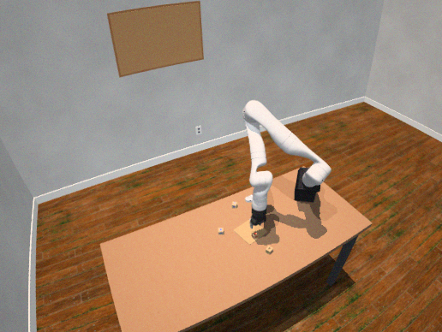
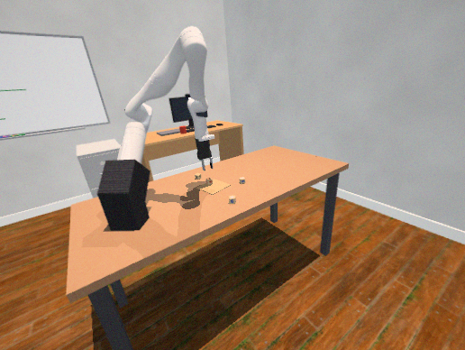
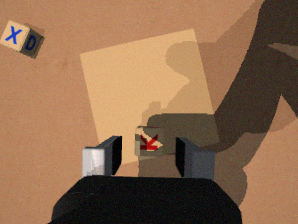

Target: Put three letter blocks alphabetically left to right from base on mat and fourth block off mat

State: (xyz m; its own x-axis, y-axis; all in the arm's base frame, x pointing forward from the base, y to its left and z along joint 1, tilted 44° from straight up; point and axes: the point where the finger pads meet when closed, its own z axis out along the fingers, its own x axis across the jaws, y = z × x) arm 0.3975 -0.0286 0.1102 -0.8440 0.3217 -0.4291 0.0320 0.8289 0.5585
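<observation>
My gripper (image 1: 257, 225) (image 2: 208, 168) (image 3: 148, 150) is open and empty, raised above a block with a red K (image 1: 254, 234) (image 2: 209, 180) (image 3: 148, 141). The K's stem is at the bottom of the wrist view. This block lies by one edge of the pale square mat (image 1: 244, 233) (image 2: 220, 186) (image 3: 125, 75); shadow hides whether it is fully inside. A block with a blue X on top (image 1: 220, 231) (image 2: 241, 180) (image 3: 14, 35) lies off the mat, a D on its side. Two blocks with unreadable tops lie off the mat: one (image 1: 234, 205) (image 2: 232, 199), another (image 1: 269, 250) (image 2: 197, 176).
The black robot base (image 1: 306, 188) (image 2: 123, 194) stands at one end of the table (image 1: 171, 265) (image 2: 288, 167). The arm's shadow covers part of the mat and the table toward the base. A desk with a monitor (image 2: 180, 109) stands behind the table.
</observation>
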